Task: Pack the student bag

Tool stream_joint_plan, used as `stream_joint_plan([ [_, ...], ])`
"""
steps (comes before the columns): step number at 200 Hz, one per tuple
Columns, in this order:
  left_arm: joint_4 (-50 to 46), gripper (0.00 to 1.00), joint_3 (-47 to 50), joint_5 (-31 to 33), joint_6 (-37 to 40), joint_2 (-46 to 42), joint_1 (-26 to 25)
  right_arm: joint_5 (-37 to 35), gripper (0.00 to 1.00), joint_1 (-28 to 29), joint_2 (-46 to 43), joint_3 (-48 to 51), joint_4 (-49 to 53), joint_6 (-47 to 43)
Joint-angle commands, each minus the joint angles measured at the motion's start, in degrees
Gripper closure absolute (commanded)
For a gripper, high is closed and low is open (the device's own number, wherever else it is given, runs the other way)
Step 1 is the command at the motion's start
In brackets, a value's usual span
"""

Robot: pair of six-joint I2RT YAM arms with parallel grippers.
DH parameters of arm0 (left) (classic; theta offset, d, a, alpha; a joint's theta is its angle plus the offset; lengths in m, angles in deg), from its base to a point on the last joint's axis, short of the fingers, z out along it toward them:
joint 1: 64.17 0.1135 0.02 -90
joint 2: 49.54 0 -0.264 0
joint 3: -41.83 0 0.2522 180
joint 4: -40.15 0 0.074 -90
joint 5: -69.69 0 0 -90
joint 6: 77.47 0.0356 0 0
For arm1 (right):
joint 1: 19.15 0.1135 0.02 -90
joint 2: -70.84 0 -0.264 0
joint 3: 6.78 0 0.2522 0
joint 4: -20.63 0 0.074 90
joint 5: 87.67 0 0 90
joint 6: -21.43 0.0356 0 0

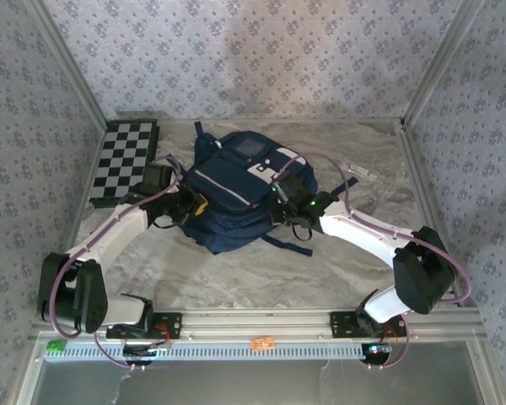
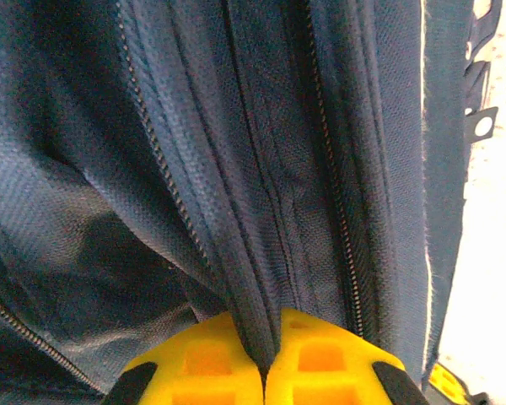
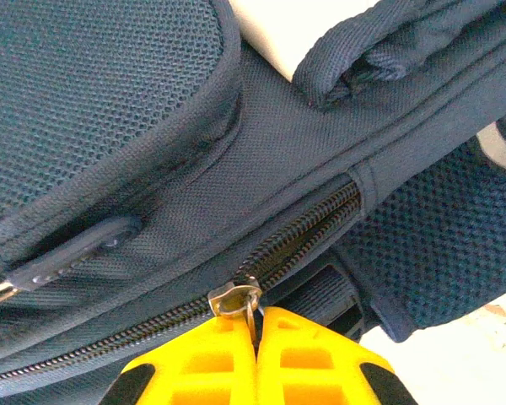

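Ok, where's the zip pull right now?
In the right wrist view the zip pull sits low and centre, pinched in the right gripper. From above, that is the right side of the bag.

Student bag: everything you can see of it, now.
The student bag is navy woven fabric with a pale stripe, grey-white patches, mesh panels and dark straps. It lies flat on the table, between both arms. The left tool is shut, pinching a fabric fold beside a zip line. The right tool is shut on a metal zipper pull.
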Motion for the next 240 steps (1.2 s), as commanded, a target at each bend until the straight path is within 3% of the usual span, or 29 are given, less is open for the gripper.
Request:
stream_joint_plan([
  [1, -4.4, 1.0, -4.1, 7.7, 7.3, 1.5, 4.3, -10.8, 1.0, -2.5, 0.2, -1.1, 13.5, -0.7],
  [23, -3.3, 1.0, -4.0, 6.3, 7.4, 1.5, 5.9, -7.6, 1.0, -7.2, 2.4, -0.1, 10.8, -2.4],
  [55, -6.1, 1.0, -5.7, 7.1, 10.2, 2.8, 8.0, -9.3, 1.0, -9.6, 5.3, -1.1, 9.0, -4.1],
  [86, -5.2, 1.0, -6.1, 4.3, 11.9, 3.1, 8.4, -2.1, 1.0, -5.9, 3.5, -4.4, 8.8, -4.3],
  [89, -5.2, 1.0, -6.1, 4.1, 12.3, 3.1, 8.3, -1.4, 0.96, -5.2, 3.2, -4.7, 8.9, -4.2],
  [98, -5.9, 0.87, -6.5, 3.2, 13.3, 2.9, 8.3, 0.0, 0.79, -3.2, 2.0, -6.4, 9.8, -3.4],
  [108, -7.6, 0.74, -7.0, 2.2, 14.6, 2.4, 8.0, 0.6, 0.7, -2.0, 1.3, -8.2, 11.8, -1.9],
  [123, -9.4, 0.61, -6.1, 3.7, 14.9, -0.2, 6.8, 3.6, 0.62, -2.1, 0.8, -11.3, 13.2, 1.2],
  [137, -10.6, 0.49, -4.9, 5.4, 14.1, -3.2, 5.5, 11.1, 0.59, -3.9, 2.7, -12.7, 12.0, 2.9],
  [163, -13.3, 0.4, -4.0, 11.1, 10.9, -7.0, -0.1, 15.7, 0.53, -5.4, 9.2, -19.2, 12.3, 1.5],
  [175, -13.7, 0.37, -3.7, 14.8, 9.1, -8.8, -4.0, 21.2, 0.51, -6.6, 13.0, -22.6, 12.5, -0.3],
  [209, -13.8, 0.27, -3.9, 24.5, 4.8, -11.1, -13.8, 20.7, 0.47, -8.2, 21.1, -30.7, 16.0, -3.5],
  [231, -11.8, 0.2, -4.2, 28.7, 1.8, -9.3, -20.7, 25.0, 0.48, -8.6, 24.3, -33.5, 15.8, -4.7],
  [240, -10.6, 0.18, -4.3, 30.8, 0.8, -8.0, -23.0, 26.0, 0.58, -8.6, 25.1, -34.0, 15.6, -4.7],
])
